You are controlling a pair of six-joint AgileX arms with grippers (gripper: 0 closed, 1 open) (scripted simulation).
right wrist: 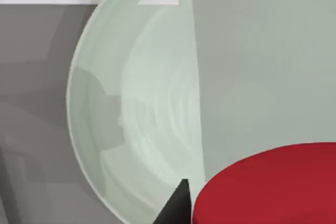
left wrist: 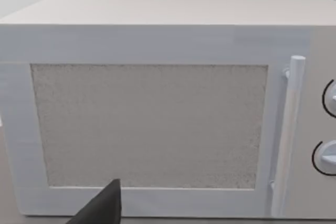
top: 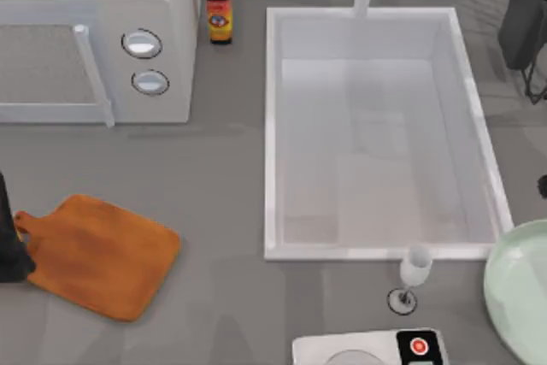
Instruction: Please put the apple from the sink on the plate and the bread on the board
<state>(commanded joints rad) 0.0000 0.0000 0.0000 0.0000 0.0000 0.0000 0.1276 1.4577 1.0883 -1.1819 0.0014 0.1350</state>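
The red apple (right wrist: 268, 187) hangs close over the pale green plate (right wrist: 136, 103), and my right gripper (right wrist: 252, 211) is shut on it; one dark fingertip (right wrist: 177, 203) shows against the apple's side. In the top view the plate (top: 517, 284) lies at the right edge, in front of the sink's corner. The white sink (top: 272, 126) has a bare basin. The orange-brown board (top: 98, 254) lies bare at the front left. My left arm (top: 7, 241) is parked at the left edge, beside the board's handle. The bread is out of view.
A white microwave (top: 94, 40) fills the back left, with a dark sauce bottle (top: 219, 6) beside it. A wine glass (top: 412, 275) stands in front of the sink, near a white scale (top: 367, 350) with a red button. A dark shape (top: 523, 19) stands at the back right.
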